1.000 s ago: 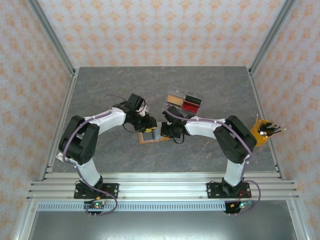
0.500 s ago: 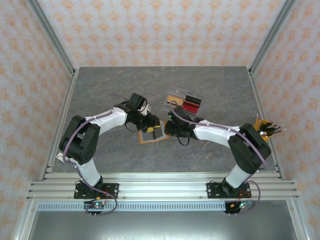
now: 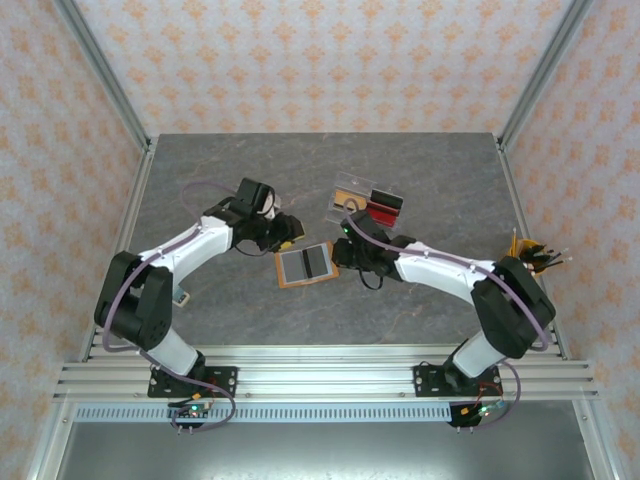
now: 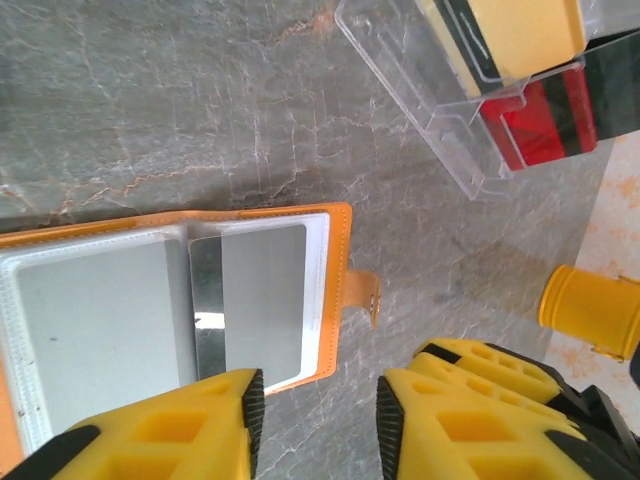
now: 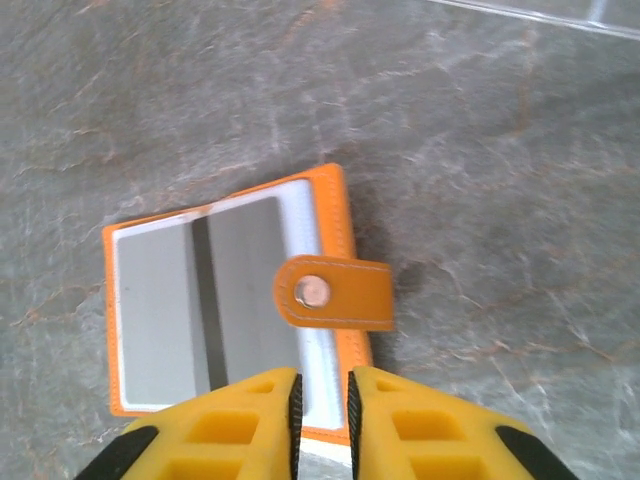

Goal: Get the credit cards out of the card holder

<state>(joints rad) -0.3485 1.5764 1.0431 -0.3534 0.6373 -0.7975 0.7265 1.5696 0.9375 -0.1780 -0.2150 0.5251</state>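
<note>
Lying between parted, empty left tool and nearly closed right tool: card holder

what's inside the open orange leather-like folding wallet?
Inside the orange wallet: clear plastic sleeves holding pale grey cards, one showing a dark stripe. Its orange snap tab sticks up from one edge. Anything stacked under the top sleeves is covered, so card count is unknown.

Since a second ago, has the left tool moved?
Yes: the left tool has drawn away from the flat orange card holder, toward the far left.
</note>
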